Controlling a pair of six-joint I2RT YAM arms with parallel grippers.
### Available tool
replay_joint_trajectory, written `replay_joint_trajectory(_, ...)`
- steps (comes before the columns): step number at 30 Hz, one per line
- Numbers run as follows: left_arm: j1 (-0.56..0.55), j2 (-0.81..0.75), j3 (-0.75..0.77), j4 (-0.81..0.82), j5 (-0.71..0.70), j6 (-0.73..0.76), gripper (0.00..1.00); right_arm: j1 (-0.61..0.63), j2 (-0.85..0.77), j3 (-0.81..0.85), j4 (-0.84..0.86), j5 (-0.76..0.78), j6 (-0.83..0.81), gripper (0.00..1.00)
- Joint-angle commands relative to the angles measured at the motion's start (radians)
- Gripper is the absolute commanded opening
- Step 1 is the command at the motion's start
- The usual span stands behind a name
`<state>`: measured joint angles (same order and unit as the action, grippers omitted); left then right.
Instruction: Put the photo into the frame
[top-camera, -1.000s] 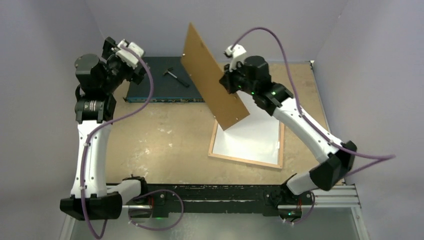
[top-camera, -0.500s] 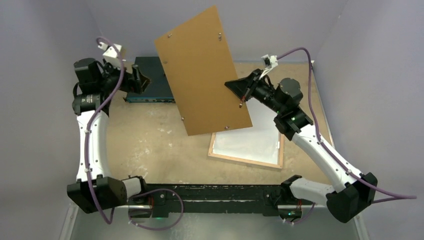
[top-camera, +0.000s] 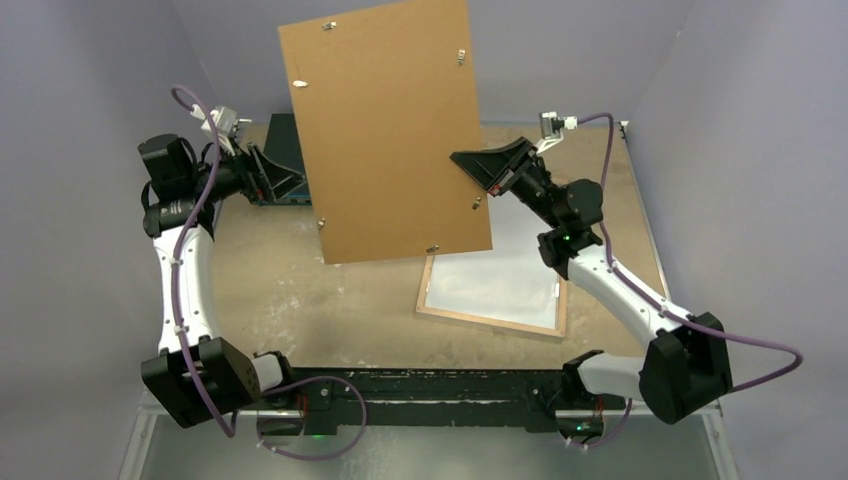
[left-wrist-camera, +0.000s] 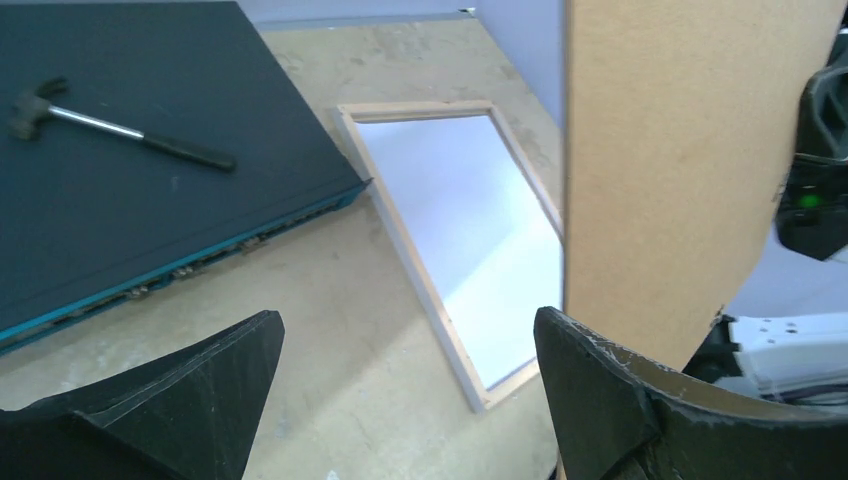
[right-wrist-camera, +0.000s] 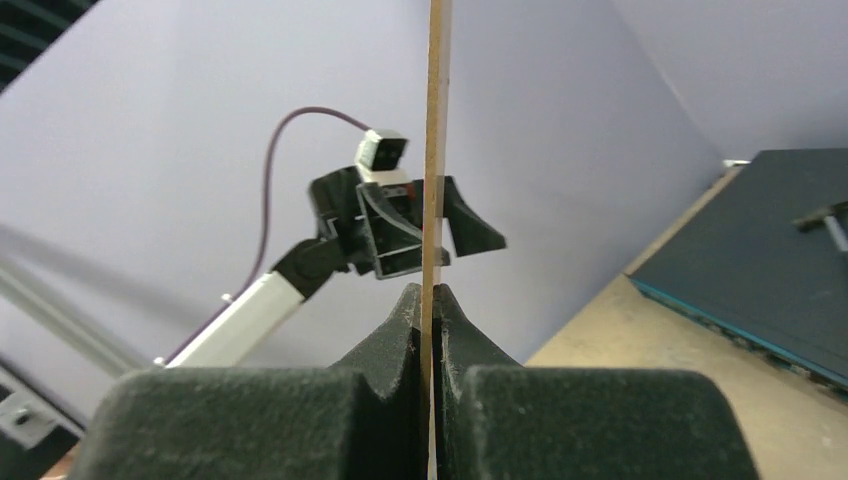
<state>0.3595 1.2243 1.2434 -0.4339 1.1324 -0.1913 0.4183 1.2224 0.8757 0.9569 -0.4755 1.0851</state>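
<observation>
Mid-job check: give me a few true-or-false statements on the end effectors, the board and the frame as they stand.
1. The right end effector is clamped on the board. True.
2. The left end effector is shut. False: its jaws stand wide open, holding nothing.
3. The board lies flat on the frame. False: it is held up in the air, while the frame lies on the table.
4. A hammer lies on top of the dark box. True.
</observation>
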Motion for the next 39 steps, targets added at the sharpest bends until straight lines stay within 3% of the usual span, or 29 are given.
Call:
replay_joint_trajectory(1, -0.001, -0.007, -0.056, 0.213, 0.119, -0.178, 0.94, 0.002, 0.010, 0.011, 0.344, -0.023, 0.149, 0.00)
replay_joint_trajectory(5, -0.011, -0.015, -0.092, 0.414, 0.183, -0.368, 0.89, 0.002, 0.023, 0.008, 0.364, -0.020, 0.155, 0.00)
replay_joint_trajectory(8, -0.038, -0.015, -0.077, 0.419, 0.209, -0.376, 0.85, 0.002, 0.032, 0.005, 0.371, -0.023, 0.162, 0.00)
replay_joint_trajectory(14, -0.123, -0.002, -0.042, 0.468, 0.212, -0.374, 0.65, 0.002, 0.050, -0.013, 0.409, -0.031, 0.194, 0.00)
replay_joint_trajectory(17, -0.114, 0.011, -0.013, 0.421, 0.154, -0.334, 0.65, -0.001, 0.037, -0.015, 0.379, -0.046, 0.196, 0.00)
replay_joint_trajectory(23, -0.076, 0.057, 0.042, 0.323, -0.026, -0.267, 0.76, -0.005, 0.039, -0.018, 0.394, -0.026, 0.211, 0.00)
replay_joint_trajectory(30, -0.009, 0.138, 0.151, 0.039, -0.218, -0.064, 0.83, -0.040, 0.111, -0.082, 0.531, -0.011, 0.285, 0.00)
replay_joint_trajectory(39, -0.006, 0.184, 0.155, -0.091, -0.236, 0.118, 0.80, -0.190, 0.066, -0.285, 0.473, -0.012, 0.329, 0.00)
